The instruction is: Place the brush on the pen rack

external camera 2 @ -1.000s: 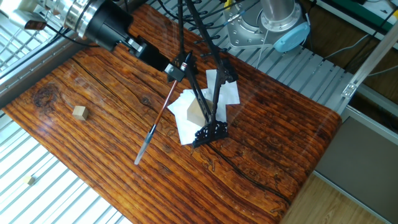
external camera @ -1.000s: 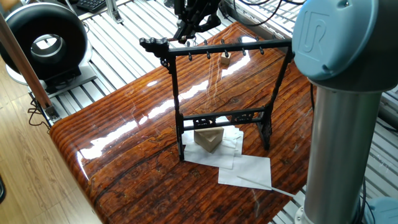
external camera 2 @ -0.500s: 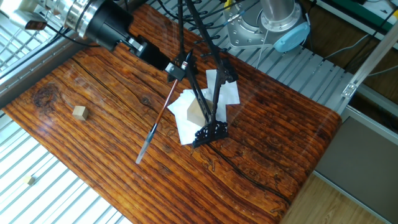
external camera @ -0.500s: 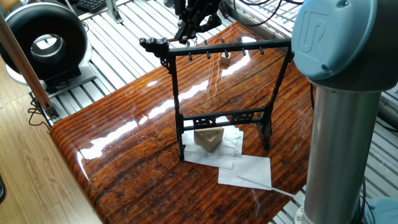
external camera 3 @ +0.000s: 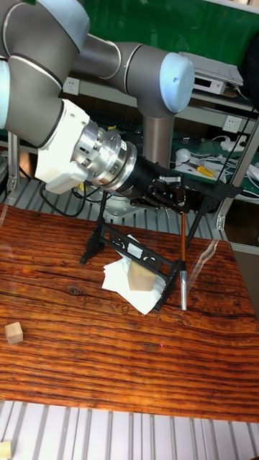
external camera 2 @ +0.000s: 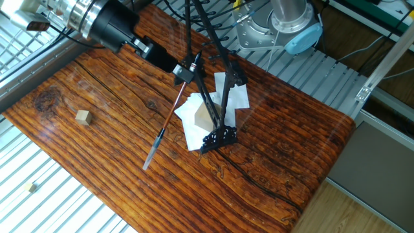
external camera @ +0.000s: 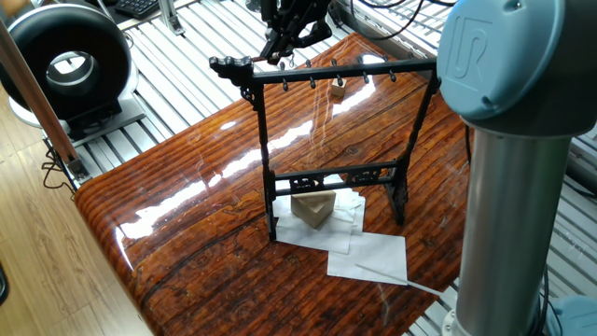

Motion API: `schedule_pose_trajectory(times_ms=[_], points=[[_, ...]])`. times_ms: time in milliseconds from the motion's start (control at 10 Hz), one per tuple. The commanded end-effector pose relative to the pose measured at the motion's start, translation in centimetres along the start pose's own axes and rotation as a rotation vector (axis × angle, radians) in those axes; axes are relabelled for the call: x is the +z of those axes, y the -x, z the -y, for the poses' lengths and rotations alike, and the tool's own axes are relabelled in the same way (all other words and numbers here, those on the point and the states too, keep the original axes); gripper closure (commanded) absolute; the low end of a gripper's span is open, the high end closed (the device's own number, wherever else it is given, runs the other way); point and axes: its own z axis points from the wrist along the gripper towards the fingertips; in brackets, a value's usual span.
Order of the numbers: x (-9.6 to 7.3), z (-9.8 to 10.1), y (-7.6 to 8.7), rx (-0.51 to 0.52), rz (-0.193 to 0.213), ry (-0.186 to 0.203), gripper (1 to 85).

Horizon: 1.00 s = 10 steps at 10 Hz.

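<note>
The pen rack (external camera: pixel 336 72) is a tall black frame standing mid-table, its pegged crossbar on top; it also shows as the rack (external camera 2: pixel 218 116) from above and the rack (external camera 3: pixel 137 251). The brush (external camera 2: pixel 165 123) is thin, with a reddish-brown shaft and a grey lower end. It hangs upright as the brush (external camera 3: pixel 183 251), just beside the rack's end upright and above the table. My gripper (external camera 2: pixel 184 71) is shut on its top end, level with the crossbar; the gripper (external camera 3: pixel 180 201) and gripper (external camera: pixel 280 51) sit at the crossbar's end. In the first fixed view the brush is mostly hidden.
A tan wooden block (external camera: pixel 312 208) rests on white paper sheets (external camera: pixel 373 254) under the rack. A small wooden cube (external camera 2: pixel 82 116) lies apart on the table. A thin pale rod (external camera: pixel 382 273) lies on the paper. The robot's base column (external camera: pixel 513 187) stands behind the table's long edge.
The brush's lower end has drifted slightly toward the rack in the other fixed view. The gripper keeps its hold and has barely moved.
</note>
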Motion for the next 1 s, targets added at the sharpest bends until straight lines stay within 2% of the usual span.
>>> schedule_pose_trajectory(times_ms=[0, 400, 900], points=[[0.1, -0.7, -0.1, 0.005, 0.003, 0.019, 84.7], [0.5, -0.8, -0.1, 0.006, 0.018, 0.017, 84.7], [0.8, -0.5, 1.0, -0.012, 0.021, 0.023, 84.7]])
